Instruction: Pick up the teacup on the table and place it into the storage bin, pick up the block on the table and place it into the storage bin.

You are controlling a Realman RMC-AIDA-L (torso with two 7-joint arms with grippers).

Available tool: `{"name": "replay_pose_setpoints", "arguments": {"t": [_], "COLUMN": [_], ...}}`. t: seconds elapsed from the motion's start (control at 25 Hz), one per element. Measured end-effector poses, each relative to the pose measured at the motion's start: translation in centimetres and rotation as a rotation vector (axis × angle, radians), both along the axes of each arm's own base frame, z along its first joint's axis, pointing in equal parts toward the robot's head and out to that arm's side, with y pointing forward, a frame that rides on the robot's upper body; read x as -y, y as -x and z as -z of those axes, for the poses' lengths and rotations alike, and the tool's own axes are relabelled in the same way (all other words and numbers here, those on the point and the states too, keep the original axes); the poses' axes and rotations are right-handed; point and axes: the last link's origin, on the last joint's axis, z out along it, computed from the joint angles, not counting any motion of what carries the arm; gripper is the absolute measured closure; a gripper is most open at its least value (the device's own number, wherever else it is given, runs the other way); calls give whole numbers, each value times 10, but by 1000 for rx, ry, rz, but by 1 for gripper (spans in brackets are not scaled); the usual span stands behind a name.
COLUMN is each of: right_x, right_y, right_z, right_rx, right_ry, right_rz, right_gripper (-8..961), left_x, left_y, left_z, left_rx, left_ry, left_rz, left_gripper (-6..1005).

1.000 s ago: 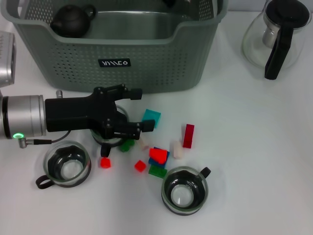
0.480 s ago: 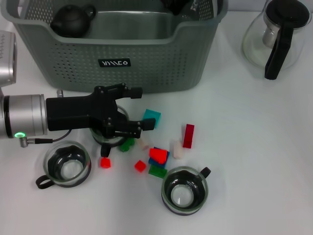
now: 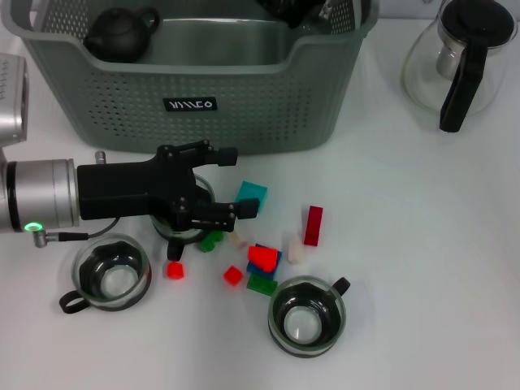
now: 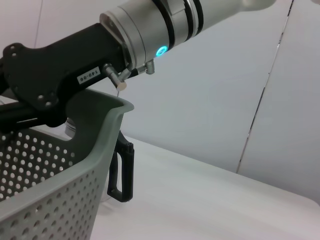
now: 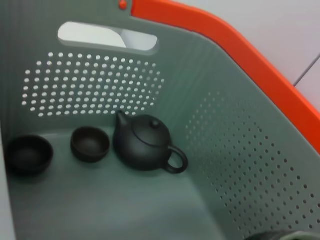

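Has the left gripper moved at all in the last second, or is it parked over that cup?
Barely. The left gripper holds the same spot below the storage bin's black label, over a glass teacup beside the teal block; at most a slight creep.

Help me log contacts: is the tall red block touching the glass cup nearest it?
Apart. The head view shows bare white table between the tall red block and the glass cup below it; the left gripper works elsewhere, over another cup.
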Motion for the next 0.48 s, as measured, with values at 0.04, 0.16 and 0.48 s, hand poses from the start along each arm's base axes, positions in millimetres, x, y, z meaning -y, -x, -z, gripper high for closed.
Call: {"name": "replay_pose_setpoints", "arguments": {"t": [0.04,0.16,0.48], "right_x": [0,1,3], "right_y": [1,2,6], "right_z": [-1,-2,-12], "right_rx": [-2,-3,-23], "right_ry": [1,-2,-25], "right_rz": [0,1,-12], "right_gripper": [831,789,440], "left_x": [0,1,1], "left_y": [0,1,1], "left_z": [0,0,-2], "left_rx": [0,1,3], "left_ry": [0,1,1], "left_rz": [0,-2,0], "left_gripper": [67,66,67]}}
